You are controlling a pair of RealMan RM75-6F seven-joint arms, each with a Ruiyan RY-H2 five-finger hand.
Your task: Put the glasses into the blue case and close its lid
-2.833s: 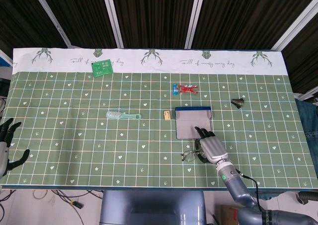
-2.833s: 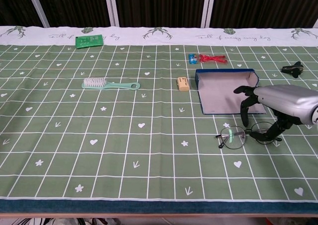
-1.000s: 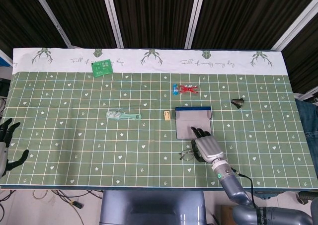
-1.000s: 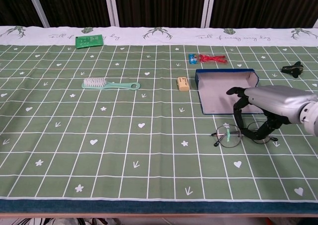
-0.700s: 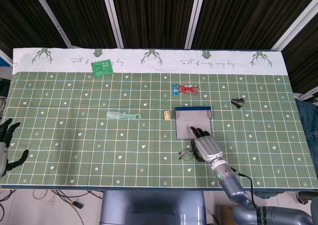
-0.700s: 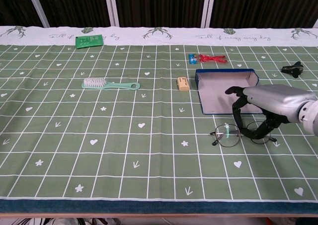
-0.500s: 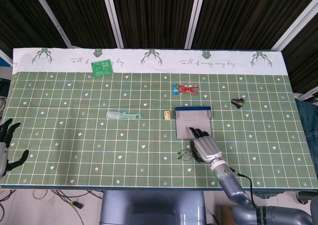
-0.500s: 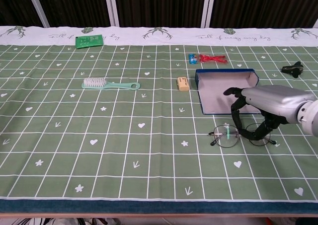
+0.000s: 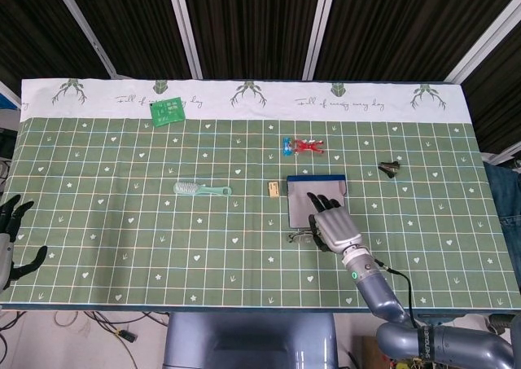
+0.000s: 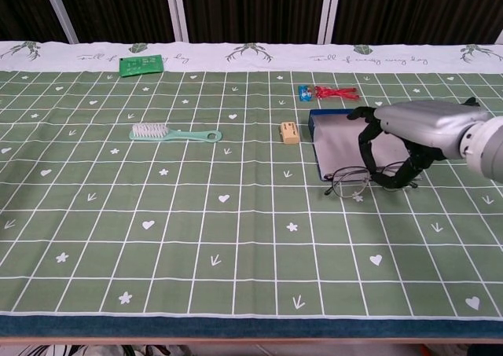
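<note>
The blue case (image 10: 318,139) lies open right of centre, showing its grey inside (image 9: 319,194). My right hand (image 10: 410,130) pinches the thin-framed glasses (image 10: 350,181) by their right part and holds them raised over the case's near edge, lenses sticking out to the left. In the head view the right hand (image 9: 334,226) covers the case's front part, and the glasses (image 9: 299,237) show just left of it. My left hand (image 9: 13,237) hangs off the table's near left edge with fingers spread, holding nothing.
A mint brush (image 10: 174,133) lies left of centre. A tan block (image 10: 290,132) sits just left of the case. A red and blue toy (image 10: 328,93) lies behind it, a black clip (image 10: 464,108) at far right, a green card (image 10: 141,64) at the back left.
My right hand closed on the glasses, lifted them off the cloth and carried them away from me, up to the case's near edge. The left hand stayed put.
</note>
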